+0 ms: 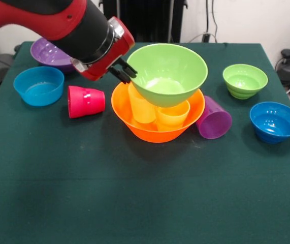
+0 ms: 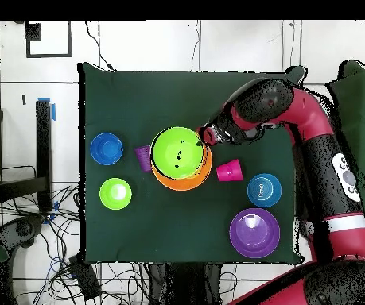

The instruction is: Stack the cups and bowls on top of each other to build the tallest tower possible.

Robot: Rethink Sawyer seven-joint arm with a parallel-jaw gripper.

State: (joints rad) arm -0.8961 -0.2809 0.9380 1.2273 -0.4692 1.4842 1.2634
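The tower's base is the large orange bowl at the table's middle, also in the overhead view. Two cups stand inside it, a yellow-orange one and a paler yellow one. The large lime green bowl is held tilted above them, also in the overhead view. My gripper is shut on this bowl's left rim, also seen from above. The red-pink cup and the purple cup lie on their sides beside the orange bowl.
A small blue bowl and the large purple bowl are at the left. A small lime green bowl and a second small blue bowl are at the right. My arm reaches in from the top left.
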